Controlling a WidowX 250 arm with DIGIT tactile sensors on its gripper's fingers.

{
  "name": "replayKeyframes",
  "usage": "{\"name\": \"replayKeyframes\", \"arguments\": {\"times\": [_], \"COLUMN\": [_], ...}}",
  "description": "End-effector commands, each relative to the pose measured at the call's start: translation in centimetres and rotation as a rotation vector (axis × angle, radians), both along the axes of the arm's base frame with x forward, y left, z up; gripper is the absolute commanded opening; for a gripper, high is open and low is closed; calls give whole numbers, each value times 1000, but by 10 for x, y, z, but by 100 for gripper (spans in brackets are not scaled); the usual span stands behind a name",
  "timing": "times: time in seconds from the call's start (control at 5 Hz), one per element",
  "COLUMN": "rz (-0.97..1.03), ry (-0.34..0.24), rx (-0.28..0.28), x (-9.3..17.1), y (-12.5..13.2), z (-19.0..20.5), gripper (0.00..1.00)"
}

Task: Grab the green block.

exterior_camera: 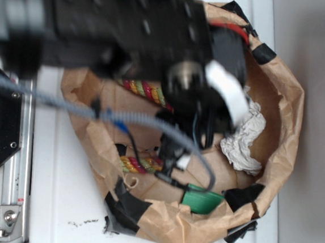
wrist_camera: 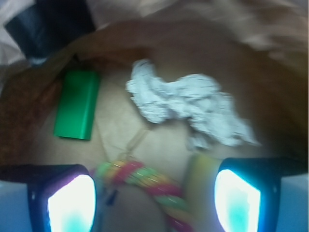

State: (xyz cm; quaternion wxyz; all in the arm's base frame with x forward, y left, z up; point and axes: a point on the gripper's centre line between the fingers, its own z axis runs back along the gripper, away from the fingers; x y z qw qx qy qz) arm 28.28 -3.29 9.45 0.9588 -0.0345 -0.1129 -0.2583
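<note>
— Where's the block?

— I see the green block lying flat on the bag floor, at the left of my wrist view, close to the bag's wall. From outside, the block sits at the near rim beside black tape.

— And the gripper?

— Fingers spread wide, nothing between them but the rope below. It hangs over the bag's middle, apart from the block.

— Anything else in there?

— Crumpled white paper right of the block, not touching it. My arm blurs the upper part of the outside view.
</note>
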Motion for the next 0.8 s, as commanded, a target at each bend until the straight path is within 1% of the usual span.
{"name": "replayKeyframes", "arguments": {"times": [0.0, 0.2, 0.4, 0.6], "rz": [-96, -130, -114, -86], "ry": [16, -4, -33, -31], "rx": [65, 34, 8, -24], "x": [13, 4, -6, -5], "y": [-49, -60, -62, -57], "z": [-45, -43, -28, -18], "gripper": [100, 100, 100, 100]}}
